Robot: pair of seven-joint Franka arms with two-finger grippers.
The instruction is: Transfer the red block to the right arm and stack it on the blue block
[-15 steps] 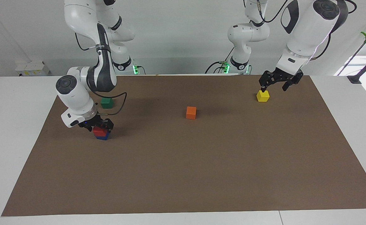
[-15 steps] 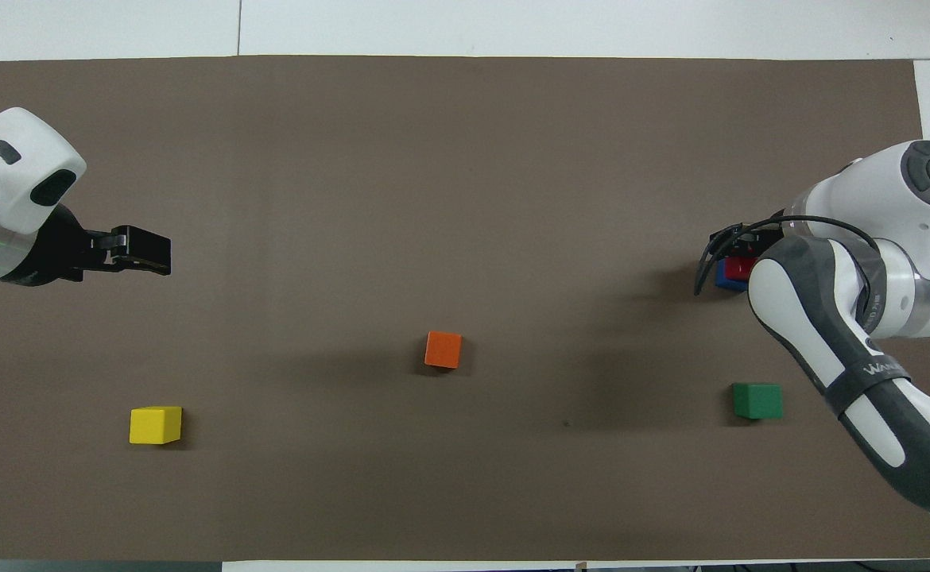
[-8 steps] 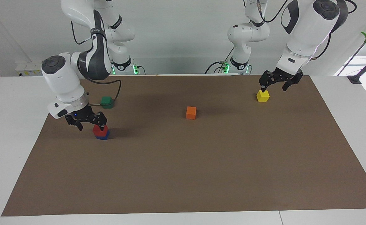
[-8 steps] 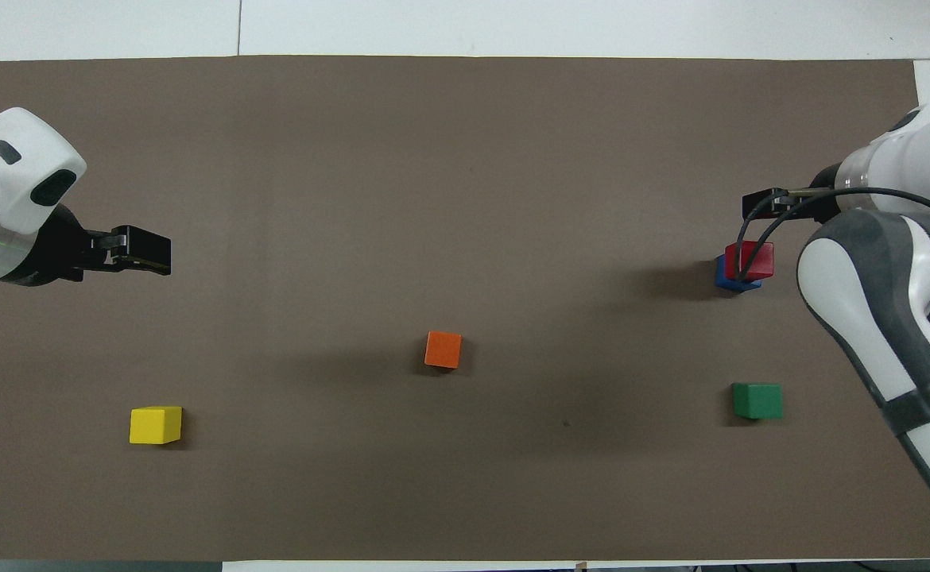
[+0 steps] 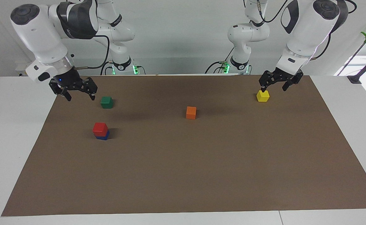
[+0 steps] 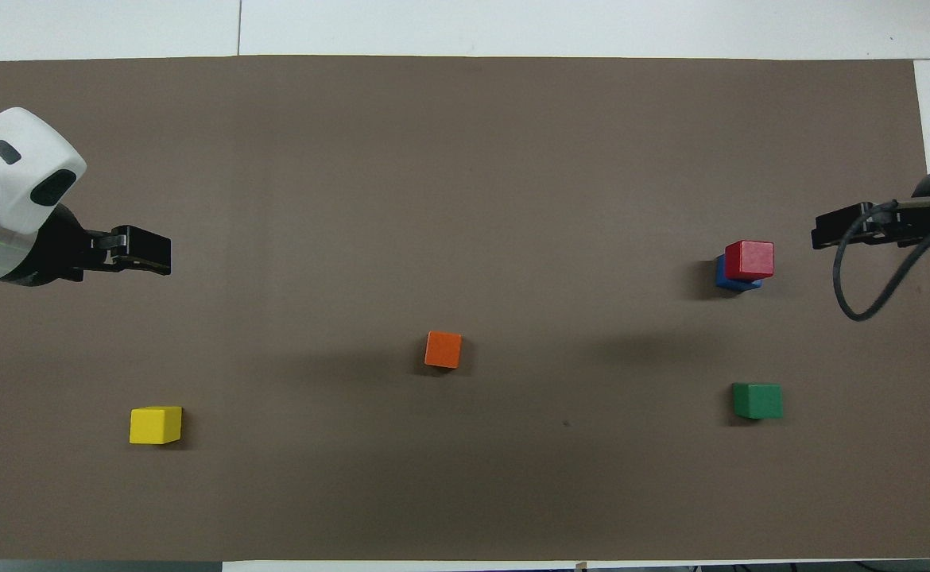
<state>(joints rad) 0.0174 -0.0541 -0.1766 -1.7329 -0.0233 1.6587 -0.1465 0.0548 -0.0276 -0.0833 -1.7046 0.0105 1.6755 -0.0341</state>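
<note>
The red block (image 5: 100, 127) sits on top of the blue block (image 5: 103, 137) on the brown mat, toward the right arm's end of the table. The stack also shows in the overhead view, red (image 6: 749, 258) on blue (image 6: 722, 277). My right gripper (image 5: 80, 98) is open and empty, raised over the mat's edge beside the stack and clear of it; it also shows in the overhead view (image 6: 819, 237). My left gripper (image 5: 273, 90) is open and empty, waiting in the air over the mat at the left arm's end (image 6: 159, 256).
A green block (image 5: 106, 102) lies nearer to the robots than the stack. An orange block (image 5: 191, 112) lies mid-mat. A yellow block (image 5: 262, 96) lies at the left arm's end. The brown mat (image 5: 201, 172) covers most of the white table.
My right gripper rose and drew away toward the mat's edge. The left arm has not moved.
</note>
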